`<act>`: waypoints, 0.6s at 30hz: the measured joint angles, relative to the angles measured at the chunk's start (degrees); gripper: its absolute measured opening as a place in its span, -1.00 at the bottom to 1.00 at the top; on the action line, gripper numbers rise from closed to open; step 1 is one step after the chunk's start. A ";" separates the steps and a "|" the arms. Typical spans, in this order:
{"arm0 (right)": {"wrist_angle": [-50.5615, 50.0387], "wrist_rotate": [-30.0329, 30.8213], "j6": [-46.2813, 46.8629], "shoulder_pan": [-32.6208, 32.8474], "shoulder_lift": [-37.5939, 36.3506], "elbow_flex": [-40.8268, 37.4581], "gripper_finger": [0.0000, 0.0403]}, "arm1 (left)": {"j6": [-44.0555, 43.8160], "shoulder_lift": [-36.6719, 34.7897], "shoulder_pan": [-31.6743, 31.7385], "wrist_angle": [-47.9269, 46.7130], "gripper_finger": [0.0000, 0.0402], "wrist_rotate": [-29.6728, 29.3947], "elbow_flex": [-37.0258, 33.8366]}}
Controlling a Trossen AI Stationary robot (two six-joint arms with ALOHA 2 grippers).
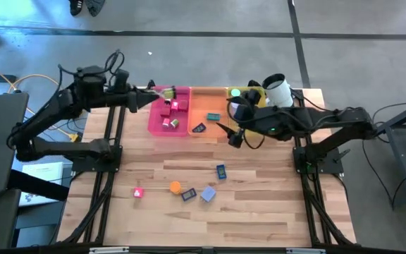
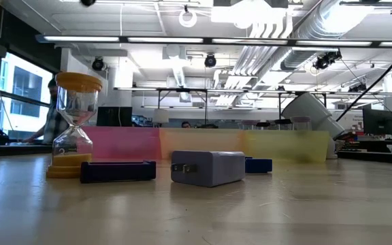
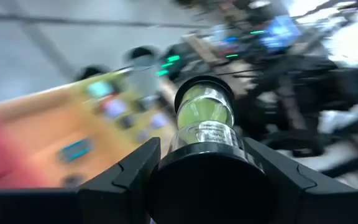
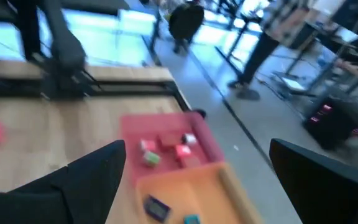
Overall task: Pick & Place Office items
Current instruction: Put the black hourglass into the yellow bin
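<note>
Overhead arrangement of the two arms and the office items. The left gripper hovers over the far edge of the pink tray, its fingers closed around a small hourglass with green sand. The right gripper hangs over the orange tray, fingers spread wide and holding nothing. Several small red and pink blocks lie in the pink tray; a dark flat piece and a teal piece lie in the orange tray. On the bare table remain a pink block, an orange hourglass, a dark rectangle, a lavender block and a blue rectangle, well apart from the trays
</note>
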 joint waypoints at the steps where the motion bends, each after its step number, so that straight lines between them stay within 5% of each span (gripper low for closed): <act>1: 0.60 -1.00 0.94 0.47 -0.57 0.00 0.92 | -0.01 0.61 -2.02 2.82 -0.02 -0.44 0.00; 9: 3.12 -11.14 2.41 4.16 -1.43 -0.09 0.92 | 1.35 10.83 -15.64 25.87 -0.02 -1.79 0.00; 18: 4.08 -2.04 -4.48 7.72 -1.59 -0.07 0.92 | -7.79 20.47 -20.23 41.23 -0.02 6.73 -0.04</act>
